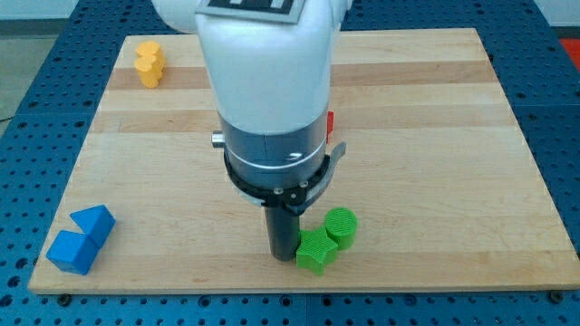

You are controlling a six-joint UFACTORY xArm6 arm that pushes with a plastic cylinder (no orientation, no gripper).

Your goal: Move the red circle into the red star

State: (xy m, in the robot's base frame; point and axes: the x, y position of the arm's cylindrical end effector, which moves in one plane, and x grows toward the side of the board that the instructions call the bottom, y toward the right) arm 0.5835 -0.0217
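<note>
A sliver of a red block [332, 124] shows just right of my arm's white body, in the middle of the board; its shape cannot be made out, and most of it is hidden. No second red block shows. My rod comes down from the grey collar and its tip [282, 257] rests on the board near the view's bottom, just left of the green star.
A green star [316, 251] and a green circle [342, 226] sit touching each other right of the tip. Two yellow blocks lie at the top left. Two blue blocks [94, 223] [72, 252] sit at the bottom left. The wooden board [453, 136] ends at a blue pegboard.
</note>
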